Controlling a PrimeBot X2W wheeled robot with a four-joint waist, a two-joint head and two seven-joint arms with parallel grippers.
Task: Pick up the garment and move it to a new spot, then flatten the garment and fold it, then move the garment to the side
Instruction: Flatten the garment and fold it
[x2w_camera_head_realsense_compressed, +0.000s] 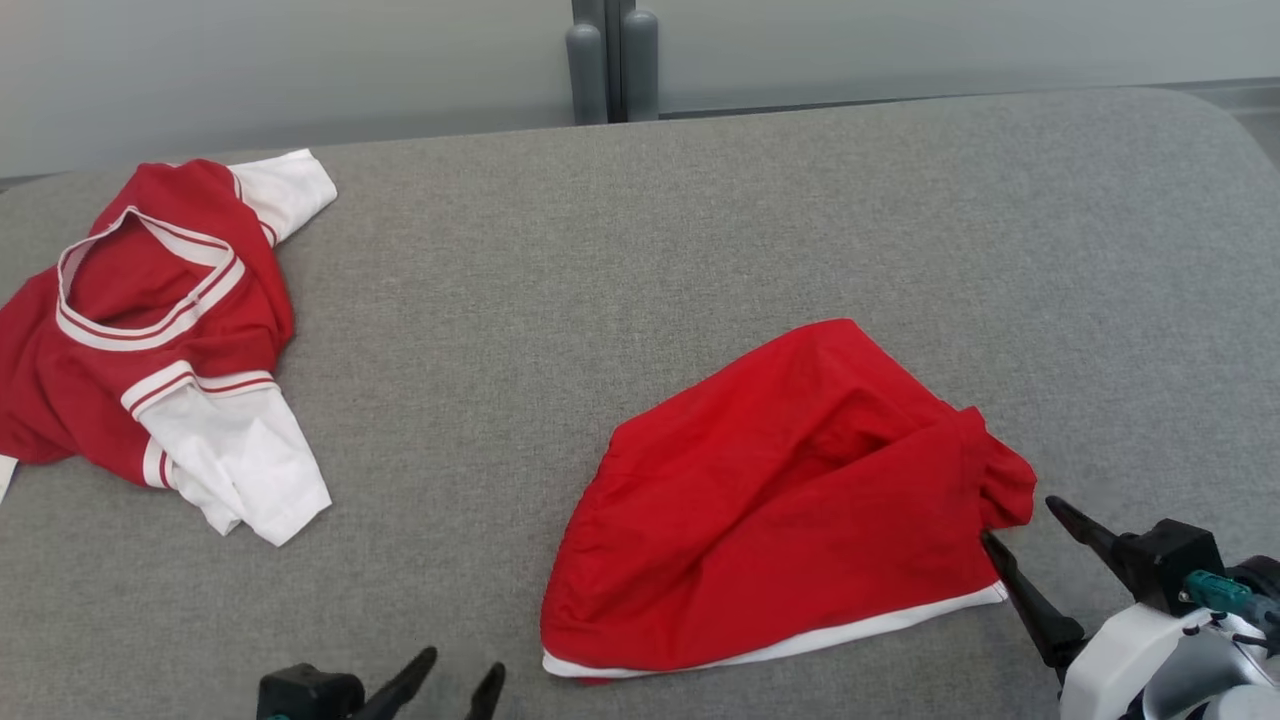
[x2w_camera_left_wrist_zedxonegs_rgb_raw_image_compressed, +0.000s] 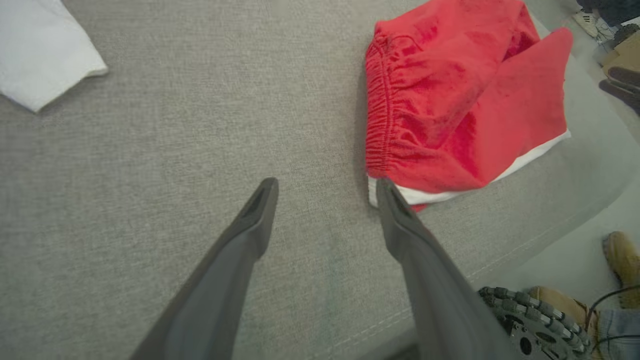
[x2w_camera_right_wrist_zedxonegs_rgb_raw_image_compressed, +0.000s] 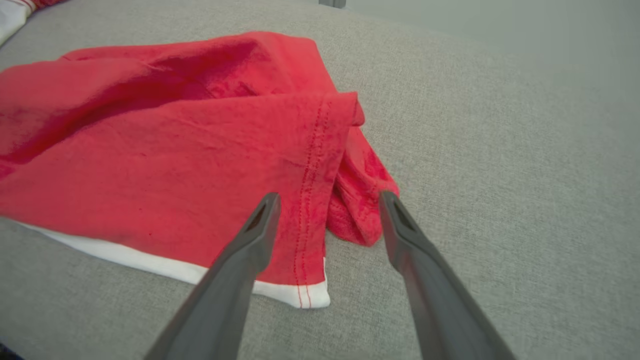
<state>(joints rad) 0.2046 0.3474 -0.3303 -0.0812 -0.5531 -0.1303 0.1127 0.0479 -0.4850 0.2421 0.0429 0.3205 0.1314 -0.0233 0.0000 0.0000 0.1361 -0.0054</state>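
Shorts (x2w_camera_head_realsense_compressed: 790, 500), red with white trim, lying rumpled and half doubled on the grey surface (x2w_camera_head_realsense_compressed: 800, 200), right of centre, well apart from the jersey (x2w_camera_head_realsense_compressed: 150, 330) at far left. Right pincer (x2w_camera_head_realsense_compressed: 1018, 520) spread apart, straddling a stitched hem corner, clamping nothing; left pincer (x2w_camera_head_realsense_compressed: 462, 665) likewise apart, empty, near the waistband end. Judged stage: first grasp pending; lifting, relocating, flattening, folding and setting aside all outstanding.
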